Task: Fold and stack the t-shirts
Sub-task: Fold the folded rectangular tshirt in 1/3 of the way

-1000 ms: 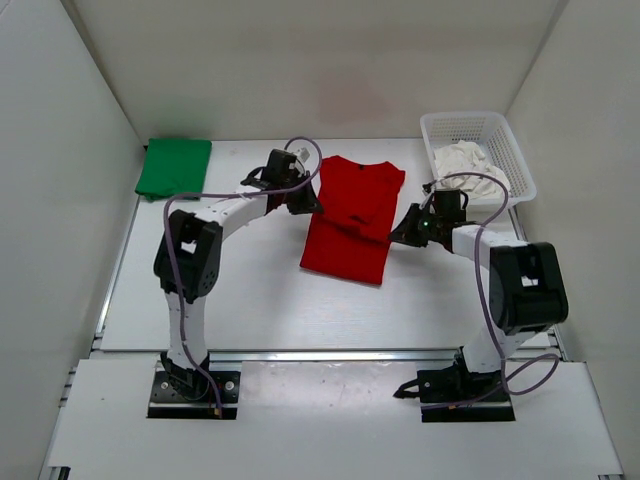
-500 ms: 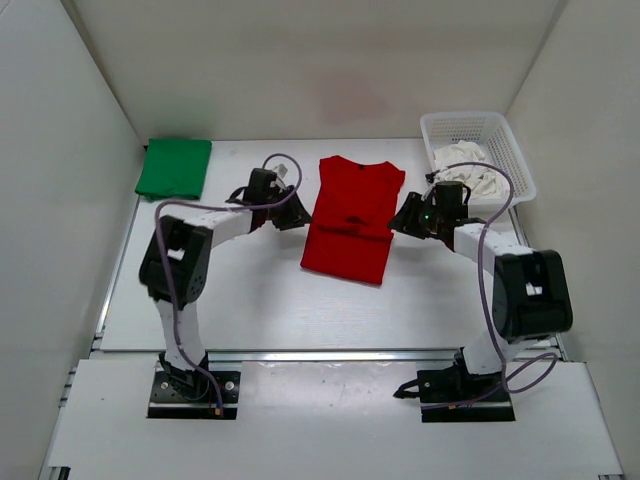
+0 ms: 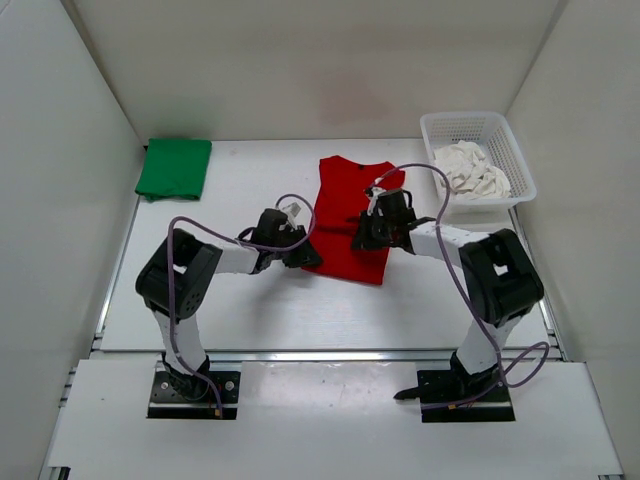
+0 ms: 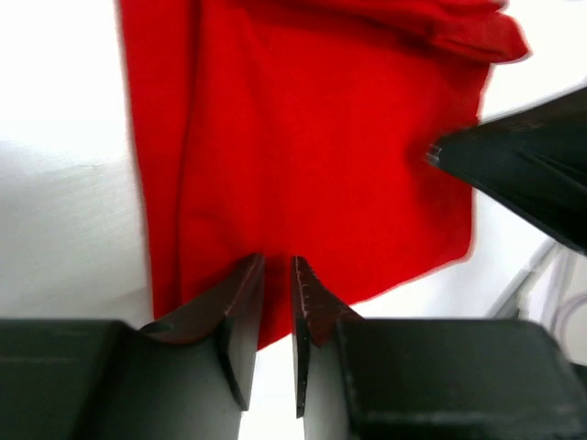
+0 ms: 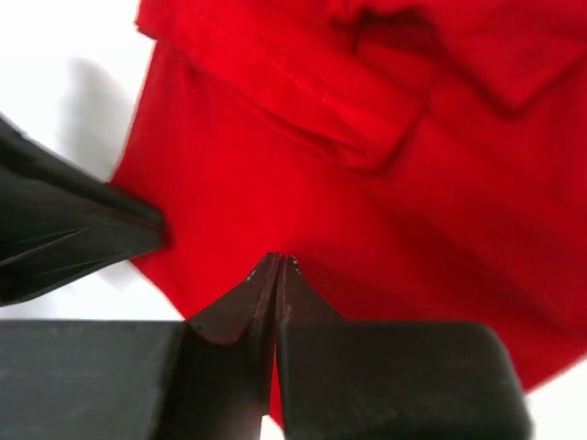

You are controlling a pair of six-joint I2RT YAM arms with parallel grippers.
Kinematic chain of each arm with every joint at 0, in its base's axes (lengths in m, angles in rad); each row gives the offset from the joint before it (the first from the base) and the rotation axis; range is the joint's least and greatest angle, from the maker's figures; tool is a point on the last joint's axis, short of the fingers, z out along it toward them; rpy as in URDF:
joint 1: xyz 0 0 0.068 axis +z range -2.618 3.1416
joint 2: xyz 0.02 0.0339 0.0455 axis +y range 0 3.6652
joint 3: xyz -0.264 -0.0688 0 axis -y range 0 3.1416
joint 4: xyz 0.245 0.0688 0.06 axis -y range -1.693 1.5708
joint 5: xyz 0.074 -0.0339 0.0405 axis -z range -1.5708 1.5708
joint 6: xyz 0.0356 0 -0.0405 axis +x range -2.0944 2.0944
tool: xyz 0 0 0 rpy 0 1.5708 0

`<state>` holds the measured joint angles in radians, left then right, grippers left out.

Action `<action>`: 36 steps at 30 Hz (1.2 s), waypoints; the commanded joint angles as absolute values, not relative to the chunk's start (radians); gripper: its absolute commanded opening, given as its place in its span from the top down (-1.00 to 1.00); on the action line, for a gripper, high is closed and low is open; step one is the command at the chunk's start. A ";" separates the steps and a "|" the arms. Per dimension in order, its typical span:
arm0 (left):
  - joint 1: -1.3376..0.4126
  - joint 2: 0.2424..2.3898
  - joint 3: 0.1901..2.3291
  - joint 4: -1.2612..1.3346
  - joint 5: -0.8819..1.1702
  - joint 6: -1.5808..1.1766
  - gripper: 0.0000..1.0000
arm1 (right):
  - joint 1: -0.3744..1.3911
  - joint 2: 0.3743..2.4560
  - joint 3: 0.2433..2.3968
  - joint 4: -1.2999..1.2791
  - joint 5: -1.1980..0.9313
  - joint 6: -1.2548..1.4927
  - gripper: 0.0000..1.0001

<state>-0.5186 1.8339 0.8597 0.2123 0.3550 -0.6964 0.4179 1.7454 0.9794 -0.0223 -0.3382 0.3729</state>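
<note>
where the red shirt lies: on the middle of the counter, flat, sleeves tucked in to make a long strip, collar at the far end, hem toward the arms.
left tool: at the near left corner of the hem, jaws drawn to a thin slit; whether cloth is caught in it, i cannot tell.
right tool: closed, tips down on the red cloth toward the right side of the near half; a pinch of cloth between them cannot be made out.
step in hand: likely pressing on the shirt with both tools to drag it flat toward the arms, before the next fold.
doing the next fold well: catch every layer at each side, not just the top one; lift both sides level and together; hold the strip taut across so the tucked sleeves do not slip out; lay the hem square on the collar edge before letting go.
risk: a one-sided grip would skew the fold.
green shirt: folded, far left corner of the counter, well apart; likely the base of the stack.
white shirt: crumpled in the basket at the far right, not yet folded.
count, shirts: three, one of each colour.
count, baskets: one.
count, arms: two, each with one tool.
</note>
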 commanded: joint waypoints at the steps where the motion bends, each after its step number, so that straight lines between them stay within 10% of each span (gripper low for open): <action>1: -0.508 1.804 0.764 0.276 0.367 -0.693 0.38 | 0.425 1.794 1.063 0.002 -0.337 0.336 1.00; 14: -0.584 1.585 0.385 0.483 0.384 -0.813 0.38 | 0.459 1.807 1.033 0.029 -0.318 0.324 1.00; 36: -0.574 1.433 0.364 0.423 0.345 -0.790 0.32 | 0.561 1.741 0.906 0.078 -0.371 0.333 1.00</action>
<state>-0.5690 1.4281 0.3687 0.4324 0.3637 -0.8154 0.5903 1.7088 0.8551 -0.0074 -0.3573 0.3435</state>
